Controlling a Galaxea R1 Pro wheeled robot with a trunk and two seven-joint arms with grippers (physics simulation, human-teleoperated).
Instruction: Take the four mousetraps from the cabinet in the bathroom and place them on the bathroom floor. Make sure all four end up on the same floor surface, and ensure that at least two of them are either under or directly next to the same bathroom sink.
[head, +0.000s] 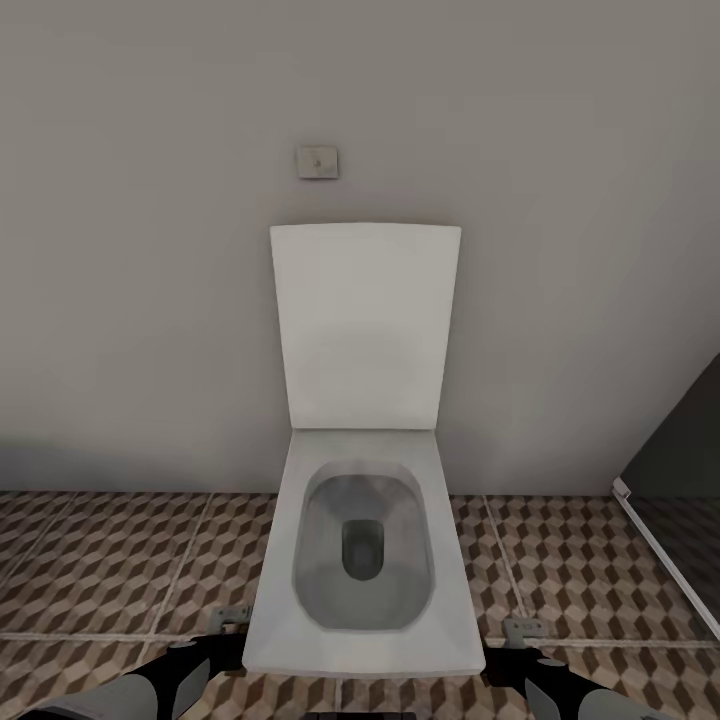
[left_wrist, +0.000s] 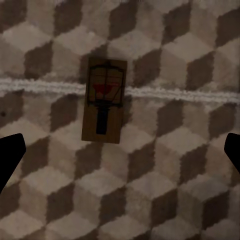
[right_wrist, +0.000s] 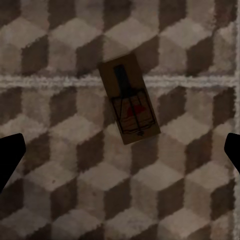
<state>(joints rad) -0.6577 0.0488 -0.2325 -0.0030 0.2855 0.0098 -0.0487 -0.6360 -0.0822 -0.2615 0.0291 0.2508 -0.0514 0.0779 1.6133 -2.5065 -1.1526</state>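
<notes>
While both grippers are hanging wide open over a trap (left_wrist: 104, 101) and another trap (right_wrist: 129, 102) lying on the floor (head: 100, 560), fetching more is seemingly coming next.

Way ahead is blocked by an open toilet (head: 362, 560) set against the wall (head: 130, 300). Bare tiled bathroom floor (head: 100, 570) is seen on both sides of it. A dark glass panel (head: 680, 470) closes the far right.
</notes>
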